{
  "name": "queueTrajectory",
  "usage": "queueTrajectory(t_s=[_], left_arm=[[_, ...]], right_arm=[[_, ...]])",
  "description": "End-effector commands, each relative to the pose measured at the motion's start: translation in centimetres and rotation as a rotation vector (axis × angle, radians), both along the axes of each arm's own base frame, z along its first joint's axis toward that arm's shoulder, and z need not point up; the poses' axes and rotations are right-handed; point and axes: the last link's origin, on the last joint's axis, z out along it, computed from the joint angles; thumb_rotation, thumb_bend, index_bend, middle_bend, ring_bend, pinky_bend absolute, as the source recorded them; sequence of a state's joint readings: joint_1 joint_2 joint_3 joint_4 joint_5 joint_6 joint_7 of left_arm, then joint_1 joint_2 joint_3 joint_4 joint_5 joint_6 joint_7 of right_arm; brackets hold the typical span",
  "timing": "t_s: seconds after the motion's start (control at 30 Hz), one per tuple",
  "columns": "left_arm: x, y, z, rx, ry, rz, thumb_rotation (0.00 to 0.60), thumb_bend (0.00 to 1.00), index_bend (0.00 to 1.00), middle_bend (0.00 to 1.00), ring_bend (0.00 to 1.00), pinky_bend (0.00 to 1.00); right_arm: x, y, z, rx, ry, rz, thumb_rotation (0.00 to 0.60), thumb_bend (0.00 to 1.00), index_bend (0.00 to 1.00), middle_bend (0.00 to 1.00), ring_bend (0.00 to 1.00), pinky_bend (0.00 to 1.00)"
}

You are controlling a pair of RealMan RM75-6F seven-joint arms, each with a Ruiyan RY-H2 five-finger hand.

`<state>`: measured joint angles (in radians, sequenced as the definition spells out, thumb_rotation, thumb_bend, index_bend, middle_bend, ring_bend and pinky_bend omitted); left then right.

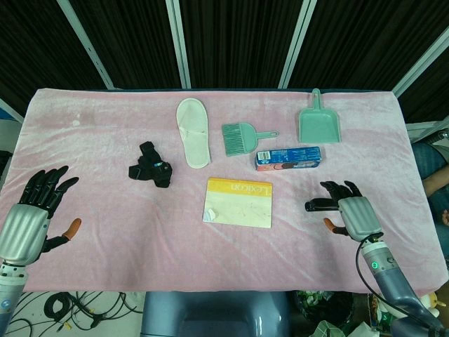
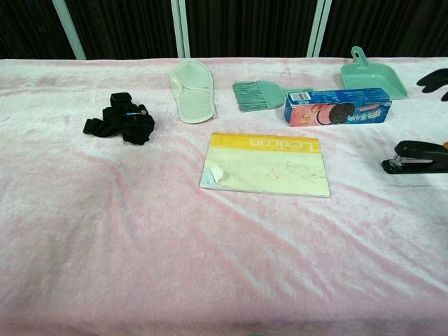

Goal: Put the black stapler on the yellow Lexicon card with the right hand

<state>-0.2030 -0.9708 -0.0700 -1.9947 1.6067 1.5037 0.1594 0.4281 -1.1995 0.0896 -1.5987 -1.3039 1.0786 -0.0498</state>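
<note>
The right hand [image 1: 354, 214] hovers with fingers spread, holding nothing, right over the back end of the black stapler [image 2: 418, 157], which lies on the pink cloth. The yellow Lexicon card [image 1: 238, 202] sits well off toward the other arm. The left hand [image 1: 31, 217] is spread apart, empty. The green dustpan [image 1: 318, 123] beyond holds nothing.

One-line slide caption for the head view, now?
Right robot hand open over the black stapler, right of the yellow Lexicon card on pink cloth.

black stapler [image 1: 316, 205] half under right hand [image 1: 353, 214]
</note>
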Motion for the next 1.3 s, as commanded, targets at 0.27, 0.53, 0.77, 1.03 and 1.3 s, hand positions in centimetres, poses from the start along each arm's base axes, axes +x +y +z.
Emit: queueTrajectory(t_s=[0.27, 0.53, 0.77, 1.03, 1.3], left_arm=[[-0.6, 0.0, -0.6, -0.004, 0.016, 0.006, 0.6, 0.32, 0.14, 0.02, 0.0, 0.03], [-1.0, 0.1, -0.8, -0.001, 0.022, 0.022, 0.6, 0.32, 0.14, 0.02, 0.0, 0.03], [-1.1, 0.2, -0.6, 0.011, 0.015, 0.031, 0.6, 0.32, 0.14, 0.02, 0.0, 0.03], [-1.3, 0.3, -0.8, 0.013, 0.014, 0.043, 0.6, 0.32, 0.14, 0.02, 0.0, 0.03], [-1.5, 0.3, -0.7, 0.024, 0.011, 0.055, 0.6, 0.32, 0.14, 0.02, 0.0, 0.03]], right_arm=[[-2.9, -1.2, -0.7, -0.004, -0.012, -0.067, 0.6, 0.23, 0.25, 0.25, 0.3, 0.13], [-3.9, -2.3, -1.9, 0.028, -0.004, -0.078, 0.6, 0.23, 0.26, 0.26, 0.31, 0.15], [-4.2, -2.9, -3.0, 0.039, -0.01, -0.081, 0.6, 0.23, 0.28, 0.3, 0.36, 0.23], [-4.6, -3.4, -3.5, 0.027, -0.011, -0.078, 0.6, 0.23, 0.32, 0.34, 0.39, 0.27], [-4.9, -3.7, -4.0, 0.034, -0.008, -0.082, 0.6, 0.24, 0.35, 0.37, 0.41, 0.28]])
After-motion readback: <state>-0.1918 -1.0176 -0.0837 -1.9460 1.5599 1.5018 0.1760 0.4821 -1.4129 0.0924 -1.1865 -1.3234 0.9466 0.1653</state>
